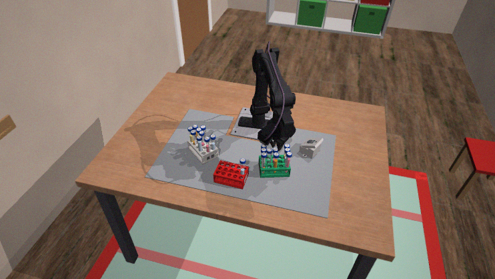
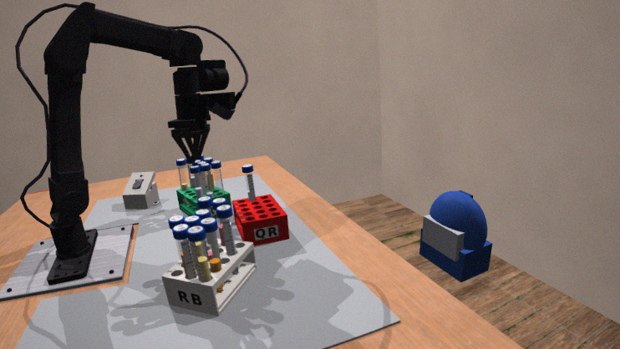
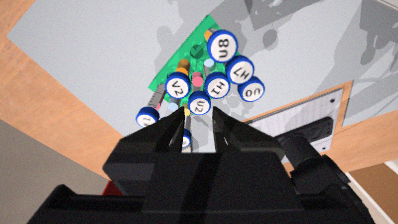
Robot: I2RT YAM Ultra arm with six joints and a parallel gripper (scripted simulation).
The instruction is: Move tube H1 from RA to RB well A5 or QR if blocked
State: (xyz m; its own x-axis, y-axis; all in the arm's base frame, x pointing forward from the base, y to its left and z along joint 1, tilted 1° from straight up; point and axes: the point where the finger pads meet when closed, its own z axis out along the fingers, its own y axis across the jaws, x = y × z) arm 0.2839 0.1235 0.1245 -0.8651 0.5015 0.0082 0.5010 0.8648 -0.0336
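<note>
Tube H1, a clear, blue-capped cylinder [image 1: 269, 151] [image 3: 218, 86], stood in the green rectangular rack [image 1: 274, 170] [image 3: 207, 24], right of the red one [image 1: 228, 180] [image 2: 265, 224]. The black two-fingered gripper [image 1: 276, 147] [image 2: 192, 160] [image 3: 198, 111], parted and empty, apparently needed aligning over H1 before gripping.

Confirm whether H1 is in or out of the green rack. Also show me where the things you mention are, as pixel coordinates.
In: H1 [image 3: 218, 86] stands among the tubes in the green rack [image 3: 159, 77], its cap outside the gripper's [image 3: 199, 111] fingers.
</note>
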